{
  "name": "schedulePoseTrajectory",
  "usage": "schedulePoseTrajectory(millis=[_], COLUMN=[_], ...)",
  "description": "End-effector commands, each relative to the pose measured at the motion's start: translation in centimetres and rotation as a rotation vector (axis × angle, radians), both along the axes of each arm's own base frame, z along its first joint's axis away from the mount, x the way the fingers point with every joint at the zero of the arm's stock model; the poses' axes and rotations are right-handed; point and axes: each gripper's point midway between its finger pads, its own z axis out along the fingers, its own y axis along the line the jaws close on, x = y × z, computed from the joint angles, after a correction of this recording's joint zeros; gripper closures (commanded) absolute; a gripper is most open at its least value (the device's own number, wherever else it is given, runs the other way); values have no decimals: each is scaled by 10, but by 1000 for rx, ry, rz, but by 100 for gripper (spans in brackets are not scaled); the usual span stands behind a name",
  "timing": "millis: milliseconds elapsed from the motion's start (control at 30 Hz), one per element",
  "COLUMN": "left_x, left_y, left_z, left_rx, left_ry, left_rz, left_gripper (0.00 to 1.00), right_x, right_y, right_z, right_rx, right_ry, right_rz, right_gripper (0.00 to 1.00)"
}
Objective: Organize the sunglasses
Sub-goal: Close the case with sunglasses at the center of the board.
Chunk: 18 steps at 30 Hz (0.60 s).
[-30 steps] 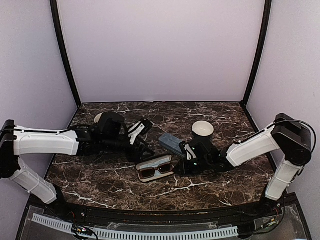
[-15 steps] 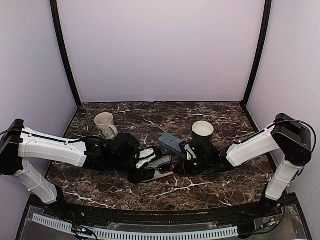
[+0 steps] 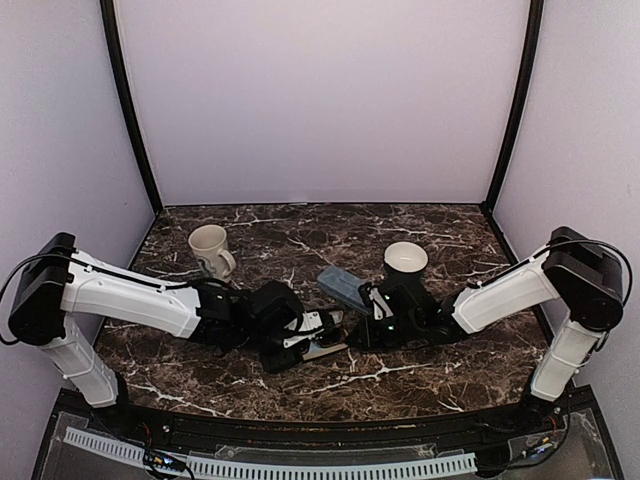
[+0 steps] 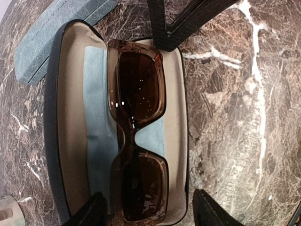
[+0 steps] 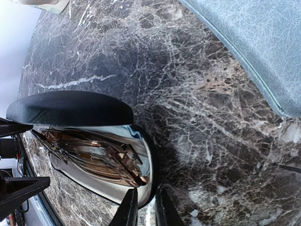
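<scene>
The dark marble table (image 3: 450, 360) carries everything. The left arm (image 3: 130, 295) lies low and stretched from the left edge towards the middle. Its left gripper (image 4: 149, 209) looks down along the open black case (image 4: 70, 117), fingers spread wide on either side of one end of it. The right arm (image 3: 505, 290) reaches in low from the right. The right gripper (image 5: 145, 205) has its fingers pressed almost together, pinching the rim of that case at the other end. The case sits near the table's centre between the two grippers, with a cream lining and a light blue cloth (image 4: 96, 132) inside. The blue-grey case (image 3: 345, 288) lies closed just beyond it on the far side; a faint line of lettering runs along its lid, too small to read. The sunglasses (image 4: 138, 89) lie folded in the open case on the cloth, lenses up: a chunky translucent brown frame with dark brown squarish lenses. A cream mug (image 3: 208, 248) stands far left, and a white cup (image 3: 405, 258) stands behind the right gripper.
</scene>
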Motion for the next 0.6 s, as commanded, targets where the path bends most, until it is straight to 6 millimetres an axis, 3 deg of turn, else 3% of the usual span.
schedulePoseTrajectory(millis=[0, 567], left_x=[4, 11], left_y=[4, 12], left_z=[-1, -16], left_rx=[76, 240], left_ry=[-38, -135], left_rz=[-6, 0], left_gripper=[36, 35], right_x=[4, 4], right_y=[5, 7], right_z=[2, 3], right_rx=[22, 27], right_ry=[-10, -6], right_rz=[-5, 3], right_gripper=[86, 86])
